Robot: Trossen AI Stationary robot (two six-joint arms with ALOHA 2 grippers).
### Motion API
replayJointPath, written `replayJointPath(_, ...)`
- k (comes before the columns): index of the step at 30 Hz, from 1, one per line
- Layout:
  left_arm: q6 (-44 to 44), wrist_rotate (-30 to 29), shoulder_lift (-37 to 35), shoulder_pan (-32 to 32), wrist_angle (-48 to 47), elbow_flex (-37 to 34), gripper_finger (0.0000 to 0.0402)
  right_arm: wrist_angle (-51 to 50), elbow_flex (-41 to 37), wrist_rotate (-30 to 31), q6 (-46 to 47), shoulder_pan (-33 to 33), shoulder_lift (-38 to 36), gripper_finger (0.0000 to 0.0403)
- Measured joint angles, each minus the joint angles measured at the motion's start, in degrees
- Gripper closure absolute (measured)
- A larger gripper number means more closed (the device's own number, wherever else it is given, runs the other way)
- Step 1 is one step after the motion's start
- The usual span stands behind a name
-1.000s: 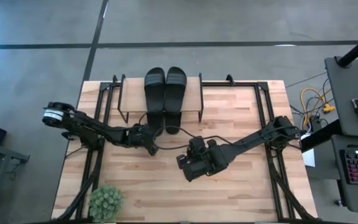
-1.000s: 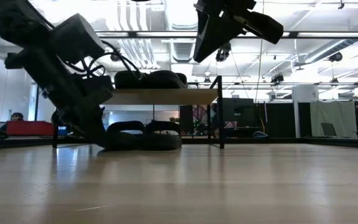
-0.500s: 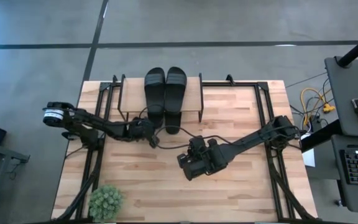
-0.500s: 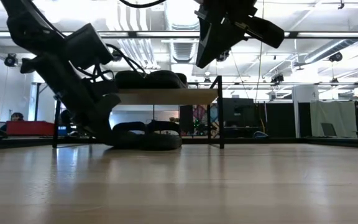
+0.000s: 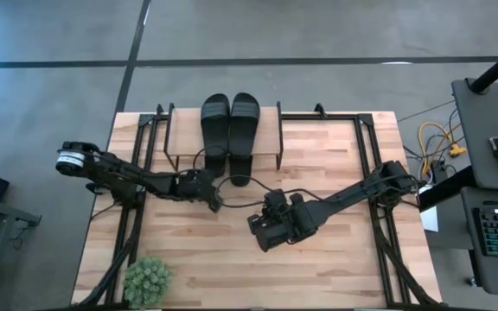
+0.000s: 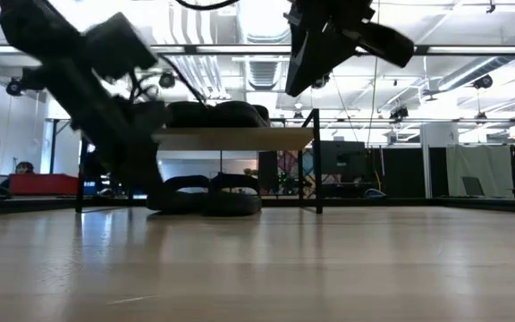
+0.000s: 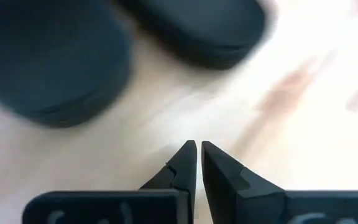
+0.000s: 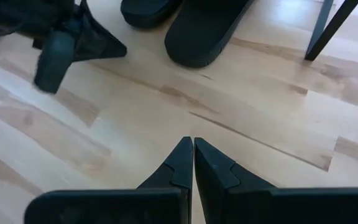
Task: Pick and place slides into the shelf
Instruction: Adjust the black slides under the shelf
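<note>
The shelf (image 5: 271, 130) stands at the table's far middle, with two black slides (image 5: 215, 117) (image 5: 244, 112) lying side by side on its top board (image 6: 240, 137). Two more slides (image 6: 208, 192) lie on the table under it, and their ends (image 5: 239, 177) stick out toward the near side. My left gripper (image 5: 215, 204) is shut and empty, a little short of those ends (image 7: 48, 62) (image 7: 197, 31). My right gripper (image 5: 262, 235) hangs shut and empty above the table's middle, well clear of the wood (image 8: 193, 146).
A small green potted plant (image 5: 148, 278) stands at the near left corner. The shelf's thin black legs (image 8: 328, 28) stand beside the lower slides. Bare tabletop (image 5: 335, 268) lies to the near right. My left gripper (image 8: 61, 43) shows in the right wrist view.
My left gripper first went toward the slide ends under the shelf. It has since risen a little and is blurred with motion. My right arm has kept still.
</note>
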Motion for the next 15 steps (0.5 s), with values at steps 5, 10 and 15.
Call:
replayJointPath(5,1.31,-1.27,0.72,-5.74,3.38,4.01,0.0391,-2.04,0.02,0.36,3.37,1.37,-0.69,0.0394)
replayJointPath(10,6.28,-1.4,5.78,-6.5,3.83,9.24,0.0391,-7.88,0.0,3.23,10.42,2.41,-1.09,0.0394)
replayJointPath(15,9.2,-1.07,12.39,-5.05,5.21,13.2,0.0391,-11.42,0.0,3.65,13.83,3.16,-2.32,0.0394)
